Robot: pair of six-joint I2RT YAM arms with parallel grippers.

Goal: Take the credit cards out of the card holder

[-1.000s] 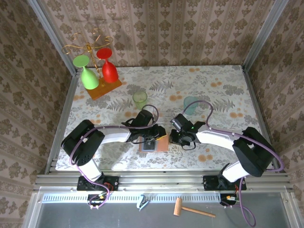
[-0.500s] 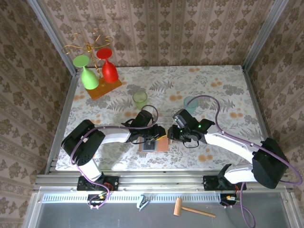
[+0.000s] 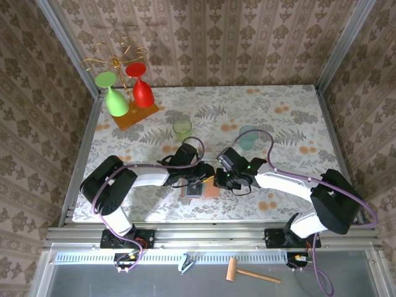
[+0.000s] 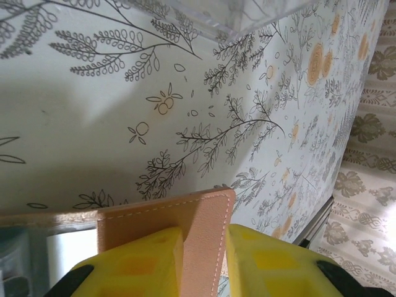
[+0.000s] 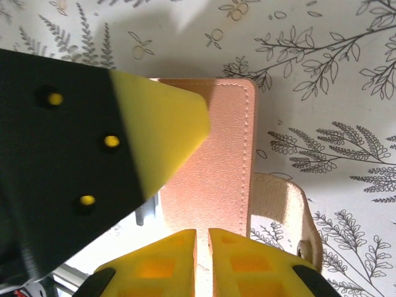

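Two yellow fingertips (image 5: 154,266) of the right gripper (image 5: 202,263) are now drawn together to a thin slit, held over the salmon panel of the card holder (image 5: 216,179). A second ago they stood wider and hung just to the right of the wallet. Since then that arm has swung in over it and closed. We cannot tell whether anything thin is caught in the slit.

Across from it, the left gripper (image 4: 204,260) has not shifted. Its fingers (image 4: 142,263) stay parted at the salmon panel of the holder.

From above, the holder lies open on the flowered table (image 3: 278,124) near its front edge, between the two grippers. We take the grey-and-dark patch on its inner face to be the credit cards (image 3: 195,188), still in their pockets.

We judge that the approach is over and the pull is about to start. If the right fingers have caught a card edge, a straight draw away from the left gripper should free it. If they caught only leather, the holder will drag or fold.
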